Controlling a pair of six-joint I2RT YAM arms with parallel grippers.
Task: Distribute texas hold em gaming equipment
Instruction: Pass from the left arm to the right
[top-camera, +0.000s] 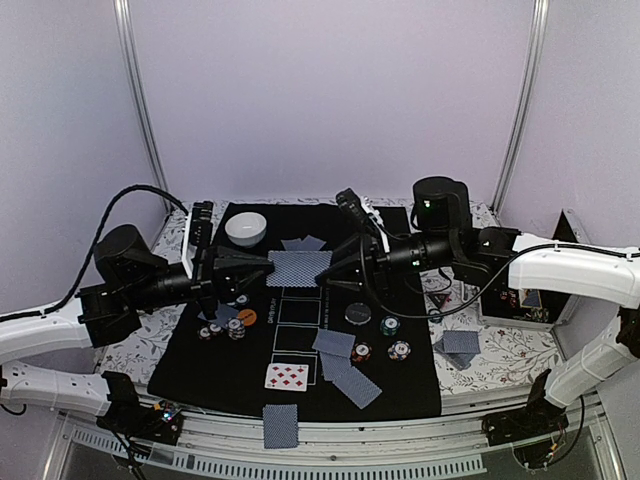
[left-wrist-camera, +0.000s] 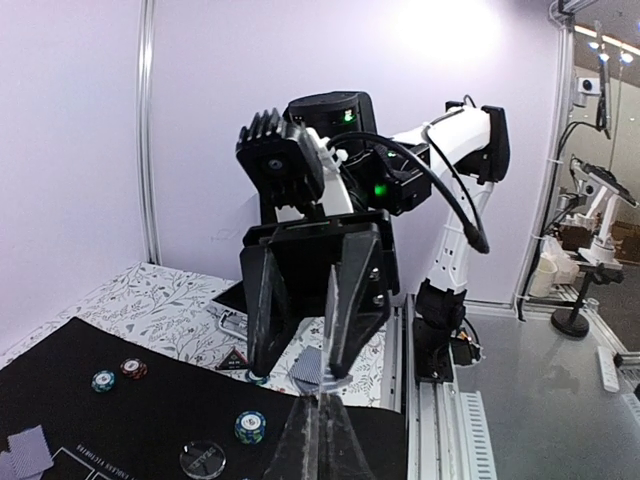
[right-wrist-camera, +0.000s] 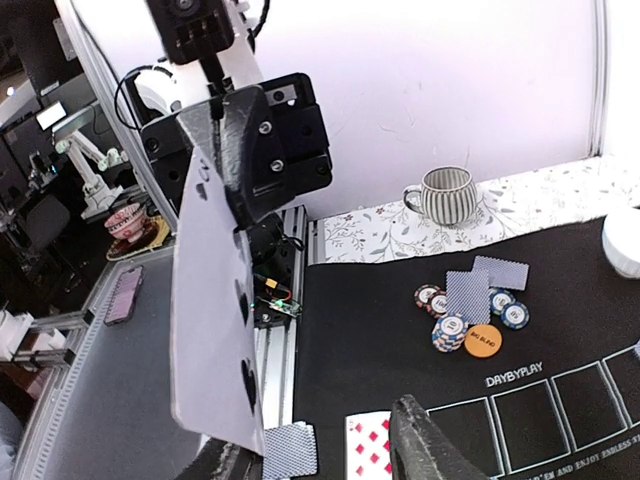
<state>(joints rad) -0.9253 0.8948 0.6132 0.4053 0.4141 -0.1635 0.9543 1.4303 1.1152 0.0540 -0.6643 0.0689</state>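
Between the two sets of jaws, above the black mat (top-camera: 190, 350), a grey-blue-backed playing card (top-camera: 298, 268) is hanging. The left jaws are pinching one short edge, closed on it. The right jaws are standing apart, straddling the opposite edge. Its long axis is running arm to arm. The right wrist view is showing its white face, while the overhead view is showing only its back.

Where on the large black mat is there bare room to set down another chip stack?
Bare: the large black mat's near-left corner, between the striped-edge chip cluster and the face-up diamonds card; also its near-right corner, beyond the overlapping grey-blue-backed cards. Crowded: mid-right, around the teal and red chip stacks.
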